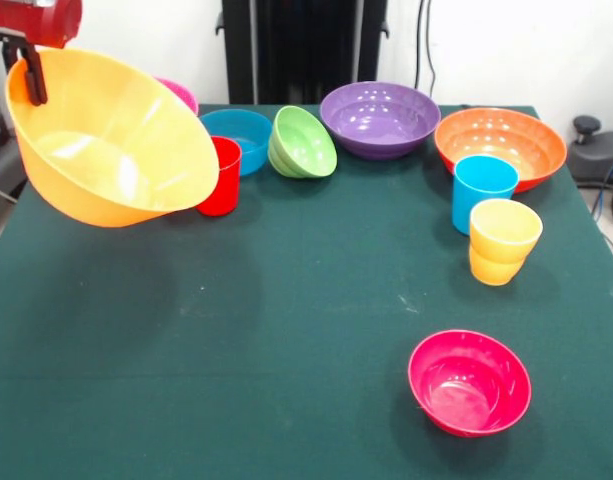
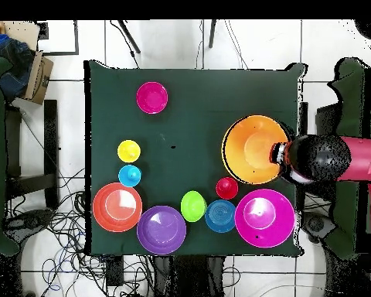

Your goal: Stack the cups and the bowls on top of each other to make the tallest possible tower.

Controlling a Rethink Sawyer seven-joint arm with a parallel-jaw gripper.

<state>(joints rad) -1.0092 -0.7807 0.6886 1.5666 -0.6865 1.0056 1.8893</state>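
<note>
Gripper (image 1: 31,80) clamping the rim of the yellow-orange bowl (image 1: 111,140), which is hanging tilted above the table (image 1: 286,300) at upper left.

Along the top, left to right, are sitting: pink bowl (image 1: 181,93) peeking behind, red cup (image 1: 222,176), blue bowl (image 1: 238,135), tipped green bowl (image 1: 302,142), purple bowl (image 1: 380,119), orange bowl (image 1: 500,147), with sky-blue cup (image 1: 482,192) and yellow cup (image 1: 503,241) just below; crimson-pink bowl (image 1: 469,382) is resting alone at lower right.
</note>
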